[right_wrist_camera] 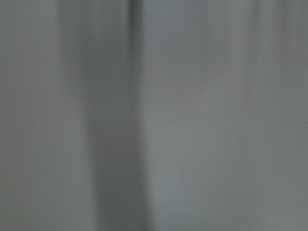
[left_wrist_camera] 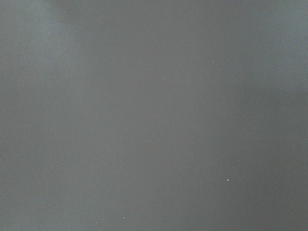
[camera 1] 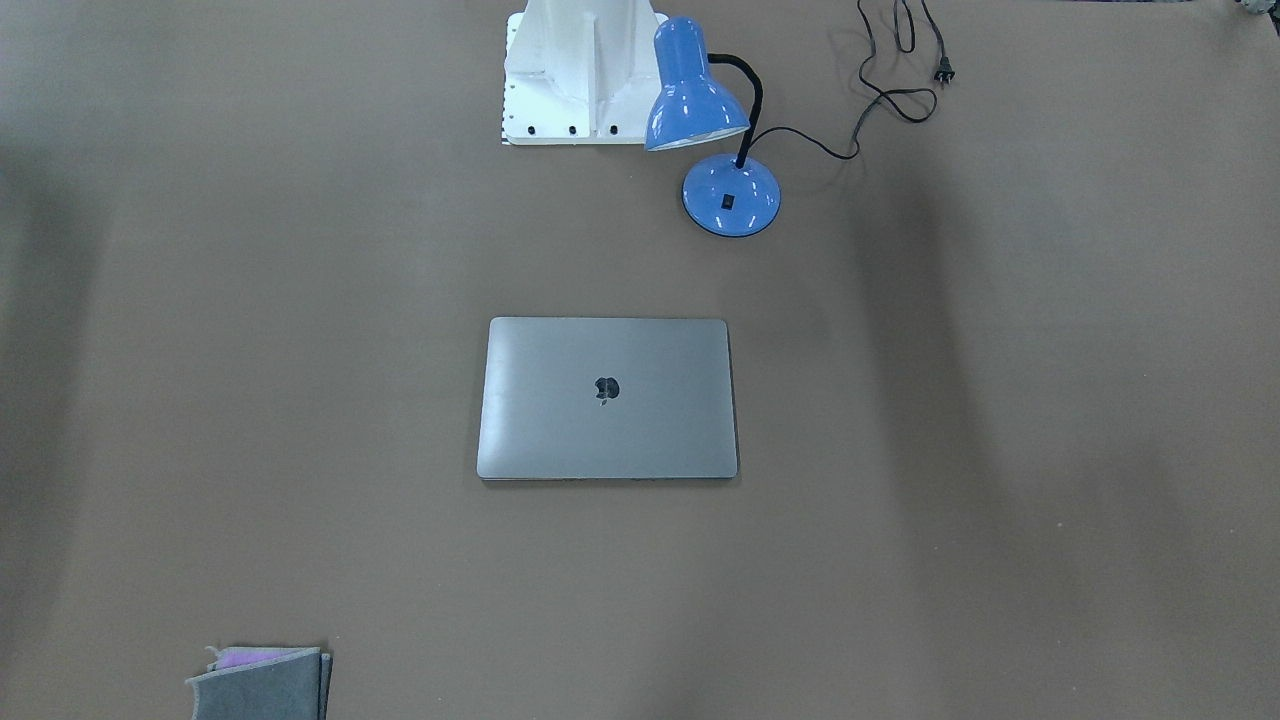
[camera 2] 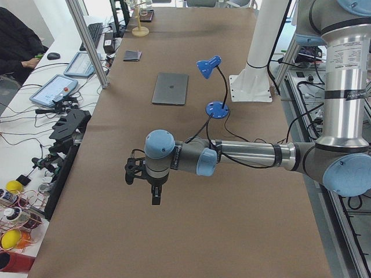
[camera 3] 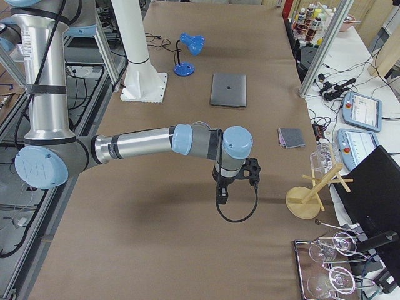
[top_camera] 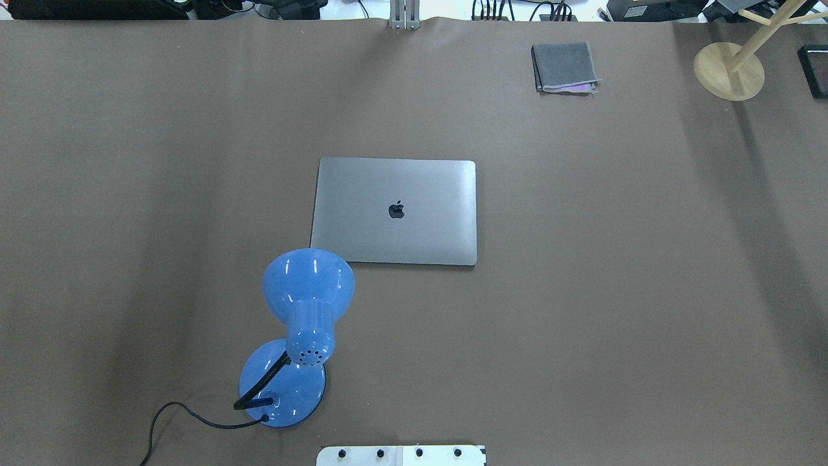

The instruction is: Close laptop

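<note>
The space-grey laptop point(camera 1: 607, 398) lies flat in the middle of the brown table with its lid down and the dark apple logo on top. It also shows in the overhead view point(top_camera: 394, 210) and in both side views point(camera 2: 170, 88) point(camera 3: 229, 90). My left gripper point(camera 2: 155, 196) hangs over the table's left end, far from the laptop. My right gripper point(camera 3: 222, 195) hangs over the right end, also far from it. Both show only in the side views, so I cannot tell if they are open or shut. The wrist views show only bare table cover.
A blue desk lamp point(top_camera: 307, 291) with a loose black cord stands between the laptop and my white base point(top_camera: 401, 455). A folded grey cloth point(top_camera: 564, 66) lies at the far right. A wooden stand point(top_camera: 729, 70) is at the right end, with glasses point(camera 3: 331, 275) beyond it.
</note>
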`<action>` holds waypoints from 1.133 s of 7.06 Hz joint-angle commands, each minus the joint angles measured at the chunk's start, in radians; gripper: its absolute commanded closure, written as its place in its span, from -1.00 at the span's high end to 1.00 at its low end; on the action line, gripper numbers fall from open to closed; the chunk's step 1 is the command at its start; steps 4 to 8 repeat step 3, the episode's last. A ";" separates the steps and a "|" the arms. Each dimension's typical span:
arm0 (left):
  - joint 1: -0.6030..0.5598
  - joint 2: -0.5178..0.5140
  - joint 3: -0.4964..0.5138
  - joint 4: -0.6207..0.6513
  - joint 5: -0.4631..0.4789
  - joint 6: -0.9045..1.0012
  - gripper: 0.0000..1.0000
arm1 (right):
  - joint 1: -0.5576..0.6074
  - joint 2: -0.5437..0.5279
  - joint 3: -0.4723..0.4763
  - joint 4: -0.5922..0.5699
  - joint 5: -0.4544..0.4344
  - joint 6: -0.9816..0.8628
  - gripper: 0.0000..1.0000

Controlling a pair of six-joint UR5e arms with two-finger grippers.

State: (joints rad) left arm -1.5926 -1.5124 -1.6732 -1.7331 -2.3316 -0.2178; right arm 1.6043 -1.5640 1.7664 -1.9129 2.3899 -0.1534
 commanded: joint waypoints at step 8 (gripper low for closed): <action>0.000 0.006 -0.002 -0.002 -0.002 0.000 0.96 | 0.000 0.004 0.008 -0.002 0.003 0.000 1.00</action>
